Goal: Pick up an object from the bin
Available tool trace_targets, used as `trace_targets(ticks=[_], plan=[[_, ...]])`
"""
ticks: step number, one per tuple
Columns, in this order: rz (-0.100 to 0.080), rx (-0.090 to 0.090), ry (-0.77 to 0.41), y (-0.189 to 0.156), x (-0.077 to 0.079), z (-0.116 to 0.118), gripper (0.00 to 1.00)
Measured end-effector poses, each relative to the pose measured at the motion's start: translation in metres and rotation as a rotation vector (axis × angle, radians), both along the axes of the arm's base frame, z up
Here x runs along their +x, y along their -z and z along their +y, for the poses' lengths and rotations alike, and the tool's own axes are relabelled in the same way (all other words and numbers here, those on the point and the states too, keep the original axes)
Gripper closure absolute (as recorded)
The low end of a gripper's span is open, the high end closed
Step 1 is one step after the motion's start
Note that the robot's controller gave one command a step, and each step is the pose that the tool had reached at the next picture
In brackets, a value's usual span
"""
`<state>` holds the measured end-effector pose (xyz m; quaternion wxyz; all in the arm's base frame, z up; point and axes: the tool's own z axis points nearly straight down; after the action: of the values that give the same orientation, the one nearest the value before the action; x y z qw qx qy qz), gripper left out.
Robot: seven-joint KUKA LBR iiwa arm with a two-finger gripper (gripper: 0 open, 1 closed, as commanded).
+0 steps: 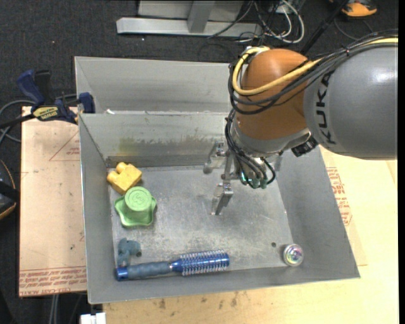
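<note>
— Nearest us, a blue hairbrush (174,266) lies along the bin's (158,136) front wall, with a shiny ball (292,254) by the corner.
— And the claw (219,201)?
— Farther in, over bare floor, so I'd say it has chosen nothing yet. Spread or pinched, I can't tell.

floor: we see dark speckled carpet (38,38) | top edge: we note a flat grey metal base (177,26) on it | cables: we see black and white leads (281,19) tangled beside that base
</note>
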<state>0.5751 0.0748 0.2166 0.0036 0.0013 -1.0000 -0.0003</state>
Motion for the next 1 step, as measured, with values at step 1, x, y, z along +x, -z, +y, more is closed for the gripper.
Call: trace_targets(ticks=[1], plan=[[-0.008, -0.004, 0.011, -0.0411, -0.0747, -0.1213, 0.0]])
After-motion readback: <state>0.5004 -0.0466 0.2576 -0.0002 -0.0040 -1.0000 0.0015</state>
